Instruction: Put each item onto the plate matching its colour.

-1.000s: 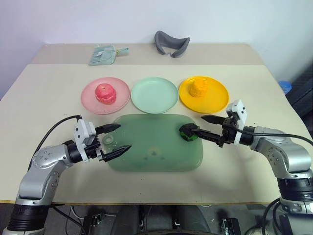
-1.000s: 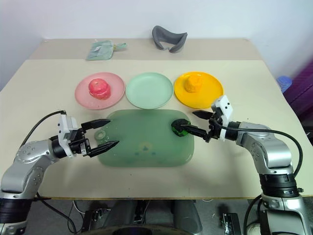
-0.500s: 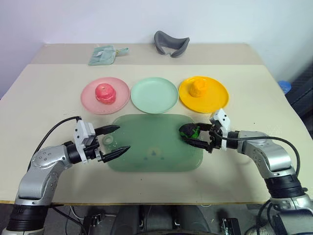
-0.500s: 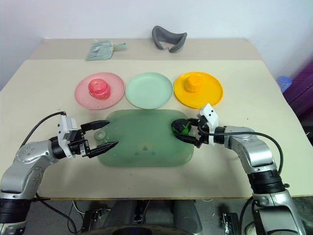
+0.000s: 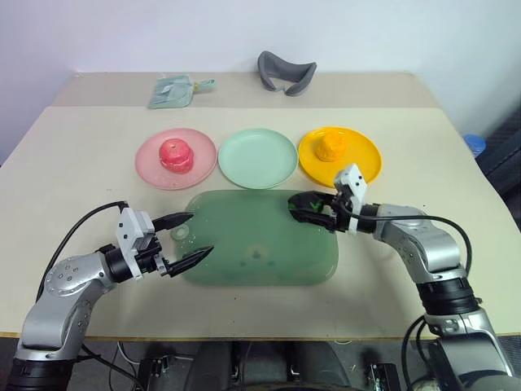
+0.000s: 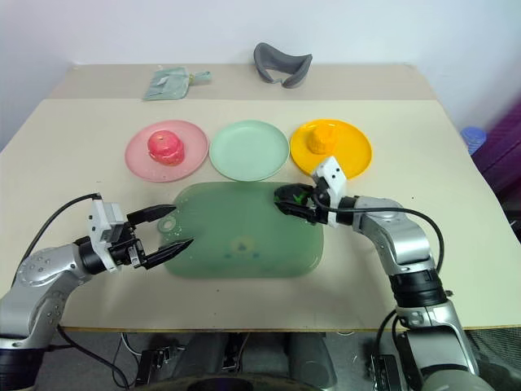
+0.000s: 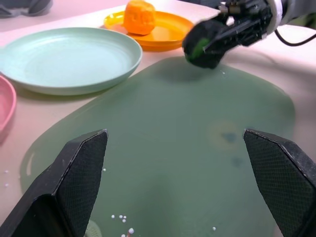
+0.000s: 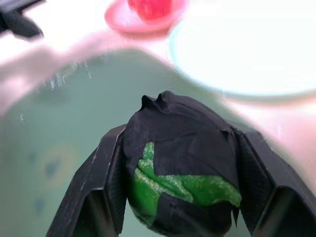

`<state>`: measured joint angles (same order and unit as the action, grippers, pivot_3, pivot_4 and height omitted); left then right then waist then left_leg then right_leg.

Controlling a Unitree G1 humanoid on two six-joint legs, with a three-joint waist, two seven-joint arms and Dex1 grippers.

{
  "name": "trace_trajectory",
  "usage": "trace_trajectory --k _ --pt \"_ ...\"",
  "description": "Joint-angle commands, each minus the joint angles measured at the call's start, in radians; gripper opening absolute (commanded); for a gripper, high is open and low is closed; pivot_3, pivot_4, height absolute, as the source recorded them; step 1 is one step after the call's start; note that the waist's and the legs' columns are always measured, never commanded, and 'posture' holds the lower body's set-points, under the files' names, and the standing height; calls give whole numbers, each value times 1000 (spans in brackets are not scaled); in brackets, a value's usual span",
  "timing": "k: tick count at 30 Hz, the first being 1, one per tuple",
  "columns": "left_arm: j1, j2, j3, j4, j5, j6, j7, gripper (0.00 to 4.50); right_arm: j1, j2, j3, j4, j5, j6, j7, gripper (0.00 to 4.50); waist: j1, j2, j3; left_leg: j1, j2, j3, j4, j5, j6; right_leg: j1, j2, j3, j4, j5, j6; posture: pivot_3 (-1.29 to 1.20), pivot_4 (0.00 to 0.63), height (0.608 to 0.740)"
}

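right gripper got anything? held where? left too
Right gripper is shut on the green-and-black toy food, one finger on each side of its body, above the green tray. Left gripper is open, holding nothing.

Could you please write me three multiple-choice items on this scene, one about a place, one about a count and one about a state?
1. Where is the orange toy food?
A. on the orange plate
B. on the green tray
C. on the mint plate

2. How many round plates carry a toy food?
A. one
B. two
C. three

3. What state is the right pincer in?
A. open over the tray
B. shut on nothing
C. shut on the green-and-black toy

Answers: 1 A, it sits on that plate. 2 B, the pink plate and the orange one are loaded, while the mint plate is bare. 3 C, its fingers clamp the toy's sides in the right wrist view.
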<state>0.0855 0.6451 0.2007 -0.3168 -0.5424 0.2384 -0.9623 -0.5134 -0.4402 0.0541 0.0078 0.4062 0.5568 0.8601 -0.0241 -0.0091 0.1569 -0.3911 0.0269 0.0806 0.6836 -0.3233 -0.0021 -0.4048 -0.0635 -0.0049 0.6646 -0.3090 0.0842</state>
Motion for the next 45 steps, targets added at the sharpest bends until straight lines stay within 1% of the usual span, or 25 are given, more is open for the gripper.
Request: trace_trajectory --k 1,4,8,11,12,14,16,18,21,23,25,29,30,32,34,37,39,41,45 --pt "4 -5 29 -43 -24 2 22 4500 -111 58 0 61 -33 -60 -61 2745 1 0 0 0 0 0 0 0 0 0 0 0 0 0 0 0 150 740" --pt "14 -22 23 -50 15 4 90 4500 -227 141 40 290 -137 -217 -118 2745 3 0 0 0 0 0 0 0 -1 0 0 0 0 0 0 0 150 740" --pt "25 -49 19 -61 49 -1 157 4500 -406 261 44 770 -237 -492 -178 2745 1 0 0 0 -1 1 0 1 -1 0 0 0 0 0 0 0 150 740" --pt "29 -62 24 -70 60 -7 185 4500 -505 307 20 1013 -269 -609 -204 2745 -3 0 0 0 -1 1 0 1 -1 -1 0 0 0 0 0 0 150 740" --pt "32 -67 26 -73 66 -9 196 4500 -530 320 10 1074 -277 -645 -229 2985 -5 0 0 0 -1 1 0 1 -1 -1 0 0 0 0 0 0 150 740" --pt "37 -84 29 -73 95 -29 235 4500 -561 334 -6 1160 -300 -716 -299 3626 -12 0 0 -1 -1 2 0 1 -1 0 0 0 0 0 0 0 150 740" --pt "37 -112 29 -70 130 -60 281 4500 -569 337 -24 1198 -306 -763 -325 4473 -20 0 0 0 0 1 0 1 -1 0 0 0 0 0 0 0 150 740" --pt "37 -130 25 -66 153 -87 298 4500 -567 330 -47 1198 -299 -797 -311 4473 -23 0 0 0 0 1 0 1 -1 0 0 0 0 0 0 0 150 740" --pt "42 -143 22 -60 163 -112 303 4500 -542 306 -84 1134 -268 -833 -238 4473 -24 0 0 0 0 1 -1 1 -2 -1 0 0 1 0 0 0 150 740" --pt "36 -149 20 -34 196 -154 313 4500 -467 274 -105 971 -230 -846 -177 4473 -20 0 0 0 0 1 -1 1 -1 0 0 0 1 0 0 0 150 740" --pt "24 -152 13 -1 242 -203 328 4500 -350 234 -105 729 -205 -780 -157 4473 -15 0 0 -1 0 1 -1 1 -1 1 0 -1 0 0 0 0 150 740" --pt "-10 -157 9 51 233 -239 310 4500 -44 152 -99 177 -150 -542 -187 4473 -6 0 0 -1 0 -1 -1 0 -1 1 -1 -1 0 0 0 0 150 740" --pt "-15 -155 12 61 227 -243 304 4500 22 131 -99 78 -145 -499 -197 4473 -5 0 0 -1 0 0 -1 0 -1 1 -1 -1 0 0 0 0 150 740" --pt "-13 -137 30 78 172 -226 253 4500 186 77 -115 -106 -139 -452 -199 4473 -6 0 0 -1 0 0 -1 0 -1 0 -1 -1 0 0 0 0 150 740" --pt "-2 -127 55 93 138 -227 222 4500 316 33 -145 -235 -106 -397 -194 4473 -11 0 0 0 0 0 -2 0 -1 0 -1 -1 0 0 0 0 150 740" --pt "31 -114 103 110 90 -237 185 4500 500 -15 -225 -342 -83 -354 -216 4473 -12 0 0 0 0 0 -2 0 -1 1 -1 -1 -1 0 0 0 150 740" --pt "53 -109 117 134 82 -252 162 4500 587 -32 -264 -374 -80 -346 -226 4473 -12 0 -1 1 0 0 -2 0 0 2 -1 -1 -1 0 0 0 150 740" --pt "66 -109 118 166 86 -264 145 4500 636 -41 -293 -380 -75 -343 -230 4473 -13 0 -1 2 0 0 -2 -2 3 2 -1 0 -1 0 0 0 150 740" --pt "73 -120 115 178 89 -279 143 4500 654 -48 -336 -356 -64 -353 -242 4473 -11 0 -1 2 0 0 -1 -2 4 3 -1 0 -1 0 0 0 150 740"
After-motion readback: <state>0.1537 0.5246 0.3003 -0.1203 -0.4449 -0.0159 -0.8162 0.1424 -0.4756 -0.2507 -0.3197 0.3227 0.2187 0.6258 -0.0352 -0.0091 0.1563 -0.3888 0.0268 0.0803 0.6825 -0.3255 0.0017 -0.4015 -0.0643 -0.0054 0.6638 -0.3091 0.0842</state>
